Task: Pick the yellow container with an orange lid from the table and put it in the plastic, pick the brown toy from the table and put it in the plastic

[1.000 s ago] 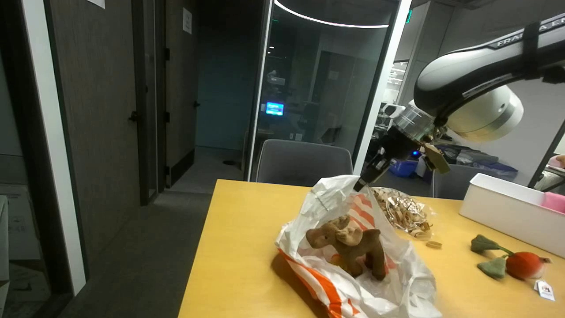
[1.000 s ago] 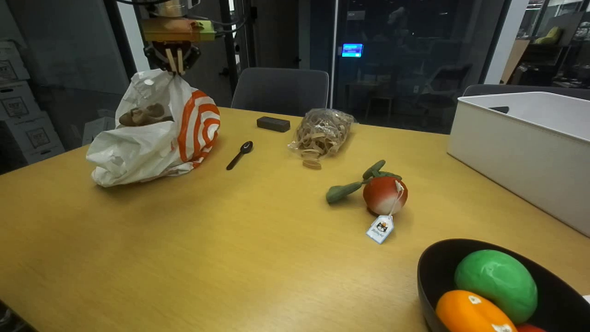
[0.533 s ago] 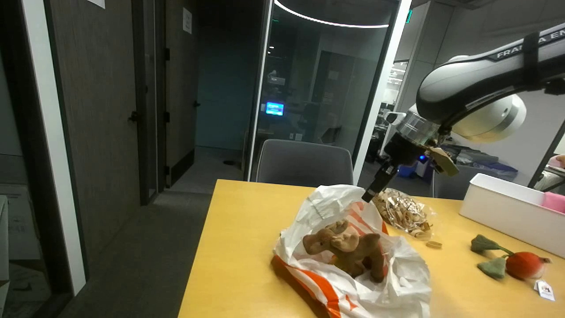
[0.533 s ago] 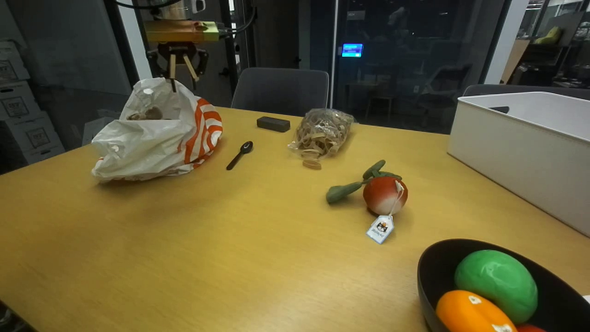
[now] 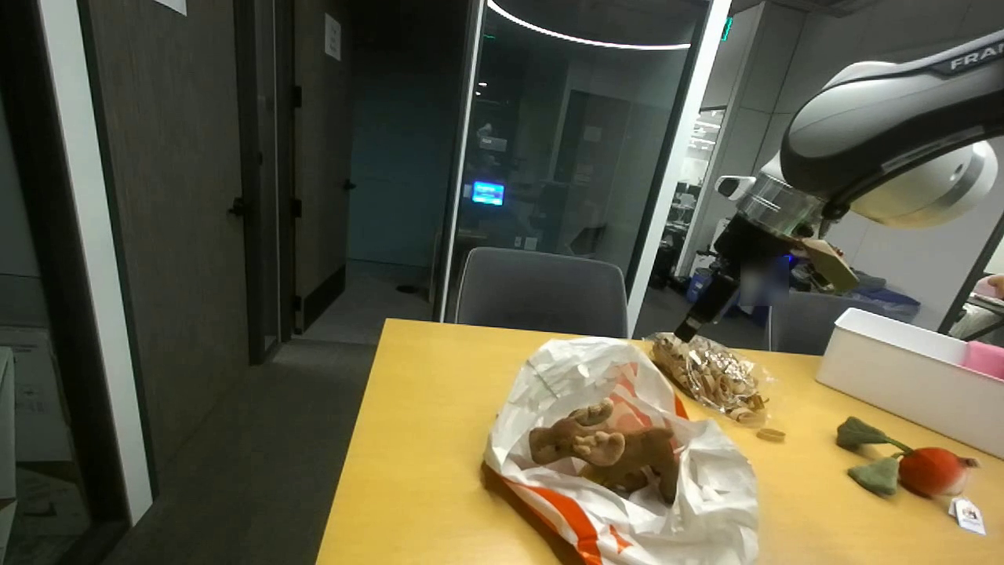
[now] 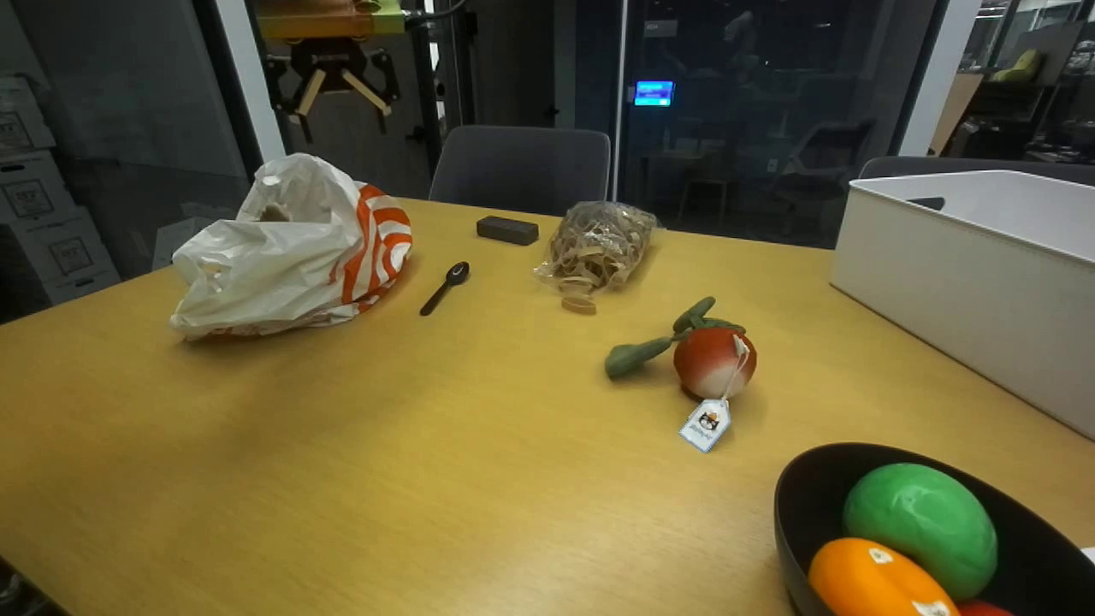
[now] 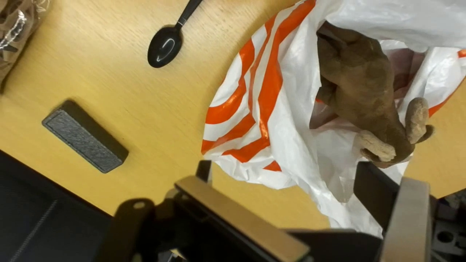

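The plastic is a white bag with orange stripes, slumped on the table with its mouth agape, in both exterior views. Inside it lies the brown toy, a plush moose; only a bit of the toy peeks out in an exterior view. A small yellow patch shows under the toy; I cannot tell whether it is the yellow container with an orange lid, which is otherwise hidden. My gripper hangs above the bag's far side, fingers spread wide and holding nothing. In the wrist view the gripper frames bag edge and tabletop.
Beside the bag lie a black spoon, a dark block and a clear bag of tan bands. Farther off are a red plush vegetable, a white bin and a black bowl. A chair stands behind the table.
My gripper has opened and let go of the bag's rim, then risen and drawn away from it. The rim has sunk, and the toy has settled slightly lower inside.
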Controlling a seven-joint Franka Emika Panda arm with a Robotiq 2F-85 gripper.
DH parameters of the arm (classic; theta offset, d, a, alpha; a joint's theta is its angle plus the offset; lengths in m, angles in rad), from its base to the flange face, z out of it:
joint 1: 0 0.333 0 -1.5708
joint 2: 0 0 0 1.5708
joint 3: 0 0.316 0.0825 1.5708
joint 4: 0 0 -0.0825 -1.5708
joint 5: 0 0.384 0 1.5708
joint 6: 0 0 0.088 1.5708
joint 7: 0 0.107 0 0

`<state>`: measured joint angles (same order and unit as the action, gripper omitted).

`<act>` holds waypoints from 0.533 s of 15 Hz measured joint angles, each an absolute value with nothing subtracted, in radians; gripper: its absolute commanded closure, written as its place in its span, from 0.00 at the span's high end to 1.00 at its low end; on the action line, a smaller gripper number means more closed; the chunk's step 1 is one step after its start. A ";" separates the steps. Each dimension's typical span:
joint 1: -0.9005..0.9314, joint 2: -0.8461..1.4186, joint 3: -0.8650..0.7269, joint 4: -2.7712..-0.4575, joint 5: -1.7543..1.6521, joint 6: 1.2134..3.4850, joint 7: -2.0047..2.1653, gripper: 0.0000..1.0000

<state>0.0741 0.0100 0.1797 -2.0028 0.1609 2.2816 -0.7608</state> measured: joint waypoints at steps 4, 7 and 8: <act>0.087 -0.057 0.180 -2.076 0.161 2.282 -0.759 1.00; 0.108 -0.099 0.180 -2.131 0.159 2.282 -0.740 1.00; 0.118 -0.111 0.180 -2.148 0.159 2.282 -0.730 1.00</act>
<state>0.1176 -0.1109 0.1799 -2.1479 0.1592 2.2820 -0.7301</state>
